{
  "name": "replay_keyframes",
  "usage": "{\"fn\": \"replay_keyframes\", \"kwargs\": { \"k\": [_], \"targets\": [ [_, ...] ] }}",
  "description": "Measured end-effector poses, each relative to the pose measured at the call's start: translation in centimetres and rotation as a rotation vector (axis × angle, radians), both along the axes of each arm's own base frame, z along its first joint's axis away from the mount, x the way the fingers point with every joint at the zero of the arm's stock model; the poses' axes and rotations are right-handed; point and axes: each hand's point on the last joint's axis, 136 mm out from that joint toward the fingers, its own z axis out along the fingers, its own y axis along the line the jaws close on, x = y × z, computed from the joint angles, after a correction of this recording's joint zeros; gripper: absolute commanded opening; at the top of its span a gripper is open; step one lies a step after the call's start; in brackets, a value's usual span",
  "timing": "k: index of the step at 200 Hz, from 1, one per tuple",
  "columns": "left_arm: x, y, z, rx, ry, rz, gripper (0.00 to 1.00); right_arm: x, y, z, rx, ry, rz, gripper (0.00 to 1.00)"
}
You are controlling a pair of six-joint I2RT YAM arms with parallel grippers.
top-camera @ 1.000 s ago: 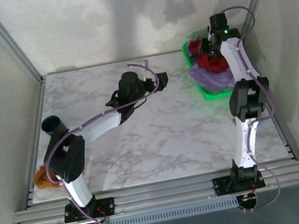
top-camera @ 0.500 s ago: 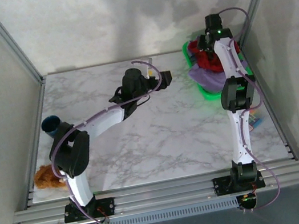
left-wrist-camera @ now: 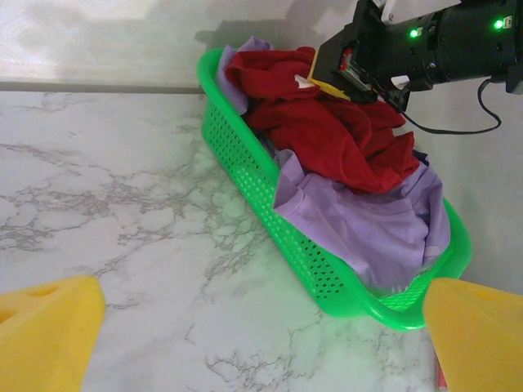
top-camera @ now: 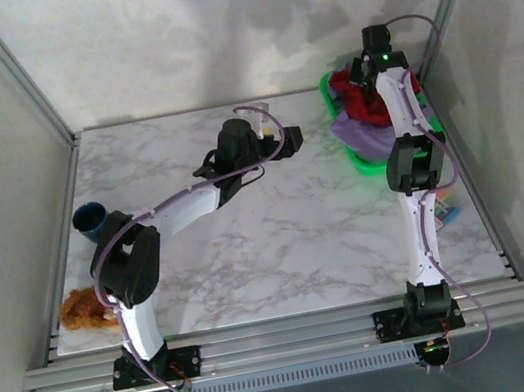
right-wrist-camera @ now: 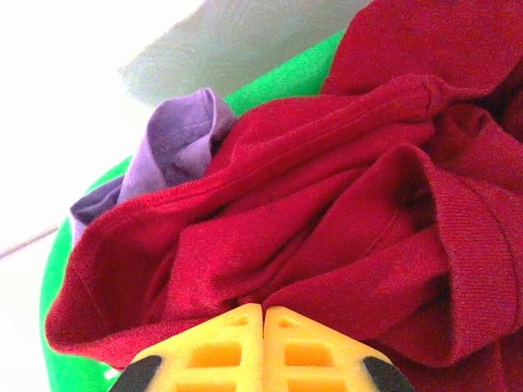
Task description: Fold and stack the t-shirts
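Zero folded | extracting red t-shirt (right-wrist-camera: 327,204) from basket (top-camera: 367,166), upper right | right gripper (right-wrist-camera: 263,314) clenching, possibly pinching it | left gripper (left-wrist-camera: 265,327) hanging released | next: lifting clear.

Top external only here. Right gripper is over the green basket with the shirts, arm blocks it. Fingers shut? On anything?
Observer: The right wrist view shows the right gripper with its yellow fingertips pressed together against the deep red cloth t-shirt. No cloth shows between them, so I can't confirm a pinch.
Operator: What's behind the arm in the basket?
Observer: In the left wrist view, the pale lavender cloth t-shirt shows at both ends of the bright green plastic basket, with the red one heaped on top.
Operator: Left gripper?
Observer: The left gripper is open, its yellow fingers far apart above the marble table, facing the basket.
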Motion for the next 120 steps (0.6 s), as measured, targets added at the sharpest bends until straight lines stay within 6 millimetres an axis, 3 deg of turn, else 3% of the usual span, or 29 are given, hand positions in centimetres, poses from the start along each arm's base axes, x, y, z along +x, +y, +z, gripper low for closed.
{"fn": "replay_keyframes", "kwargs": {
  "k": [22, 48, 83, 99, 120],
  "targets": [
    [0.3, 0.0, 0.8, -0.013, -0.006, -0.005, 1.0, -0.4, 0.2, 1.6, 0.01, -0.02, 0.013, 0.0],
    [0.7, 0.1, 2.6, -0.063, -0.011, -0.023, 1.0, -1.9, 0.8, 6.7, 0.02, -0.085, 0.042, 0.0],
    [2.0, 1.5, 4.4, -0.171, 0.021, -0.025, 0.99, -7.0, 2.7, 18.1, 0.003, -0.264, 0.1, 0.0],
    [2.7, 2.6, 4.4, -0.19, 0.038, -0.014, 0.98, -10.3, 4.9, 23.7, -0.008, -0.367, 0.152, 0.0],
    [3.2, 3.9, 4.5, -0.198, 0.045, -0.004, 0.97, -14.5, 7.9, 29.0, -0.014, -0.471, 0.231, 0.0]
  ]
}}
